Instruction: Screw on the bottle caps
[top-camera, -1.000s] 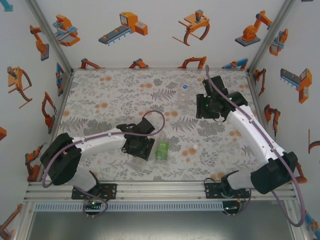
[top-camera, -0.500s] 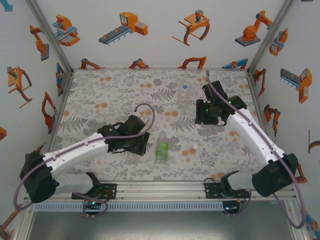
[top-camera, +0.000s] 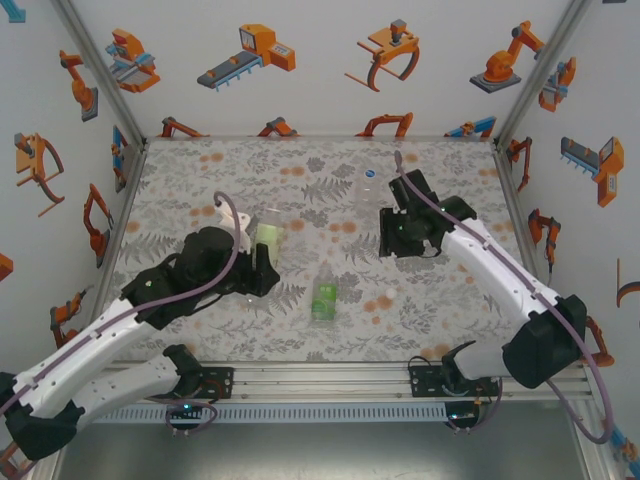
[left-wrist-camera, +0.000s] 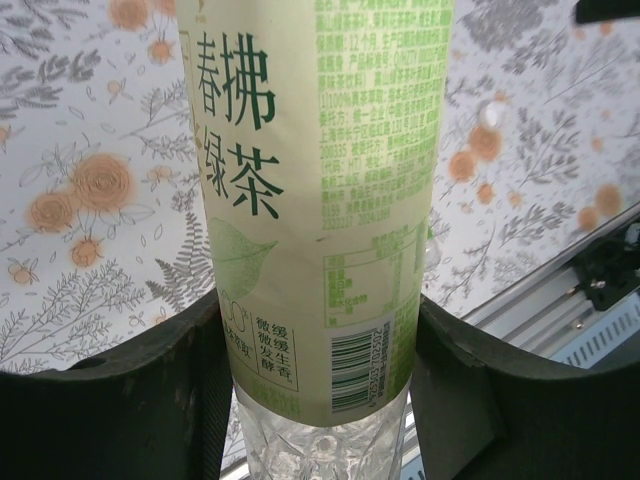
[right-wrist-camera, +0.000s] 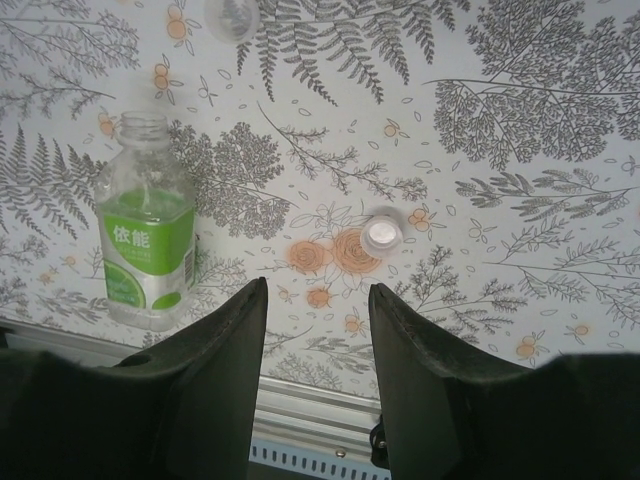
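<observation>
near edge: metal rail (top-camera: 320, 380) runs along the front of the table (top-camera: 190, 180); both arm bases sit on it.
other edges: walls (top-camera: 320, 100) close off the left, far and right sides.
open room: far-left part of the table is bare; there is also a bare strip between the two claws.
green-label bottle (right-wrist-camera: 147, 250): near middle, close to the rail. Neck open, no cap on it. Upright or lying, cannot tell.
white cap (right-wrist-camera: 381, 234): loose on the table, right of the green-label bottle, apart from it.
left claw (left-wrist-camera: 318, 340): left-middle of the table, clamped on the pale-label bottle (left-wrist-camera: 320, 180). Fingers press both sides low on the label, clear ribbed base showing between them. The bottle is clear of the table.
right claw (right-wrist-camera: 316, 300): right-middle of the table, fingers a narrow gap apart with nothing between them. Touches nothing.
in the way: the green-label bottle lies between the two arms; the white cap lies on the near side of the right claw.
clear bottle (top-camera: 368, 198): farther back, centre-right, just left of the right claw, not touching it.
blue cap (top-camera: 368, 173): on top of the clear bottle.
</observation>
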